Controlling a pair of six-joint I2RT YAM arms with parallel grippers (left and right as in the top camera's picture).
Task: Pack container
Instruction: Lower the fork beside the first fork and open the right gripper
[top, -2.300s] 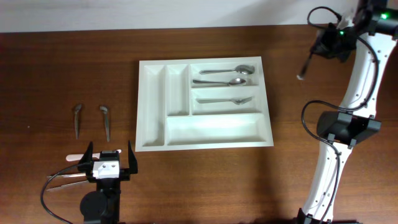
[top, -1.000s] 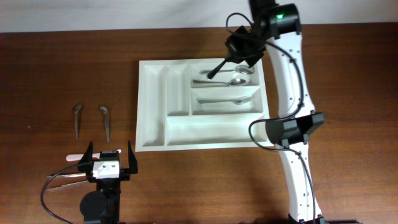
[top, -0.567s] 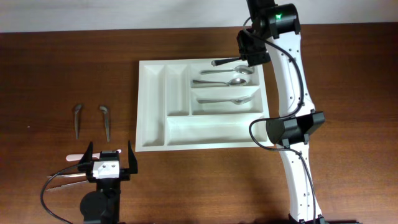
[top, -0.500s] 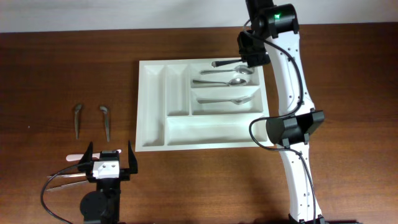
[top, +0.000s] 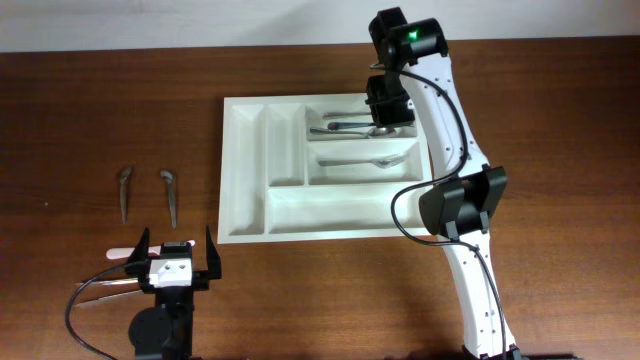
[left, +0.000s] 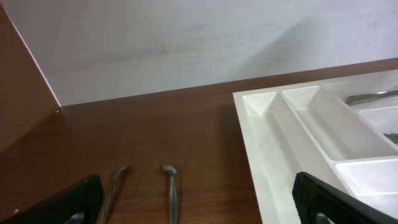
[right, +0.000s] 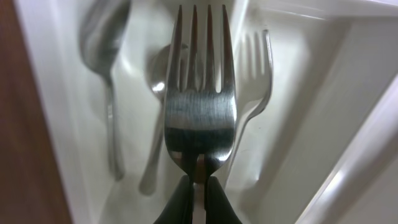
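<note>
Right arm (top: 440, 110) had swung over from the far right. Right fingers (right: 176, 208) were clamped on a fork (right: 199, 118), held left-right over the spoons (right: 107, 31) in the container (top: 228, 170) mid-counter. Its fork slot looked just nearer. Left fingers (top: 212, 260) gaped empty.

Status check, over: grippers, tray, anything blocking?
Right gripper shut on fork, above spoons in tray. Left gripper open, empty. Five utensils loose left of tray. Nothing blocking seen.
</note>
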